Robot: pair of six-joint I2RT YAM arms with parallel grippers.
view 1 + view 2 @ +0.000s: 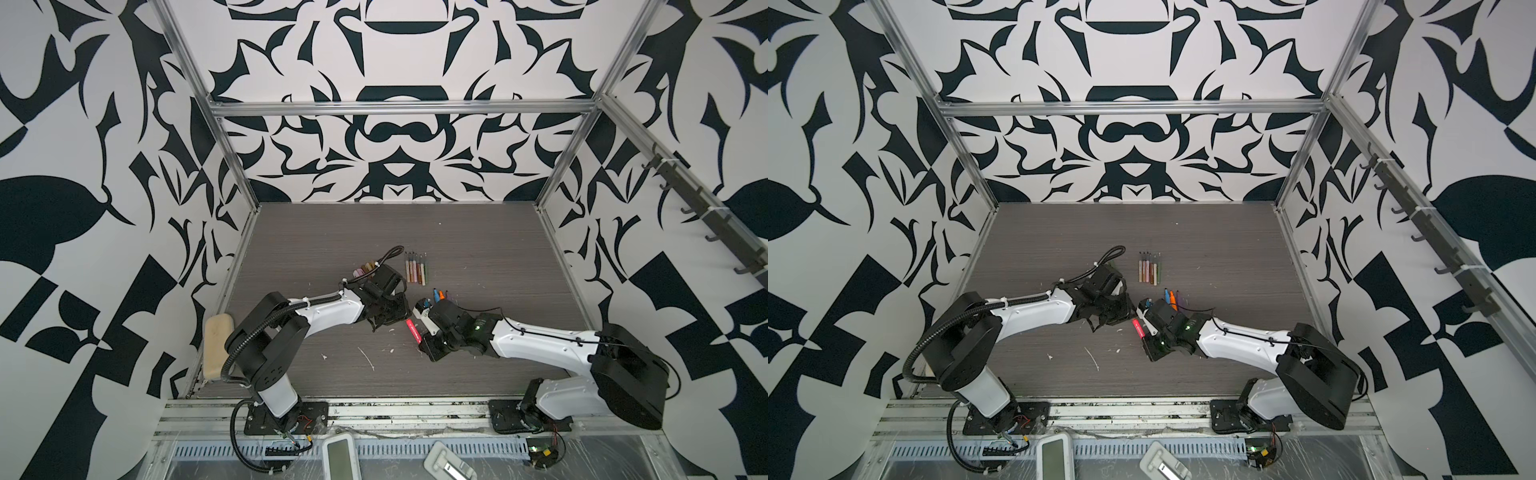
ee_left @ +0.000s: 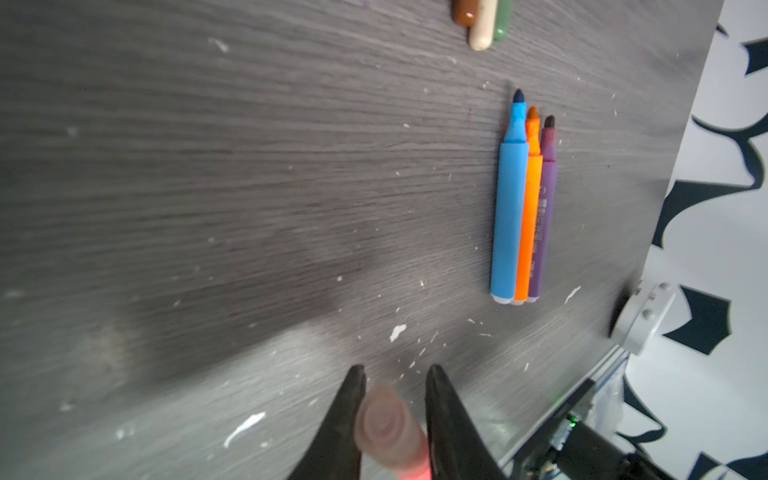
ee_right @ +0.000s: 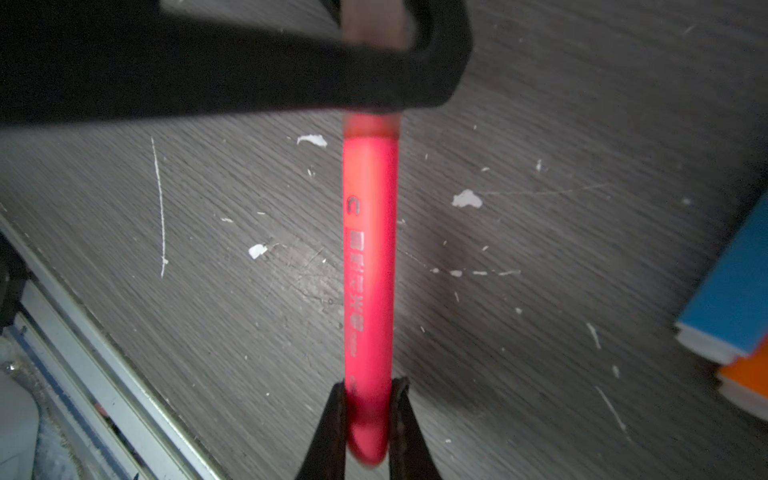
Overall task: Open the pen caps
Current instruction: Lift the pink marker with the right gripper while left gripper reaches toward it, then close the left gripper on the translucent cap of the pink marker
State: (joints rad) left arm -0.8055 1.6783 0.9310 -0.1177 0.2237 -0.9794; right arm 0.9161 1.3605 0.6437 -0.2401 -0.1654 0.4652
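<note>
A pink pen [image 3: 370, 257] hangs level above the table between my two grippers, also seen in both top views [image 1: 413, 330] [image 1: 1138, 328]. My right gripper [image 3: 370, 384] is shut on its rear end. The pen's translucent pink pen cap [image 2: 384, 428] sits between the fingers of my left gripper [image 2: 395, 370], which is closing on it. The cap is still seated on the pen [image 3: 370, 124]. Several loose pen caps [image 1: 363, 269] lie behind the left wrist, partly hidden by its cable.
Blue [image 2: 509, 216], orange [image 2: 530, 224] and purple [image 2: 544, 224] uncapped pens lie side by side just beyond the right gripper. A row of thin uncapped pens [image 1: 415, 268] lies farther back. A beige block [image 1: 216, 345] rests at the table's left edge. White flecks dot the tabletop.
</note>
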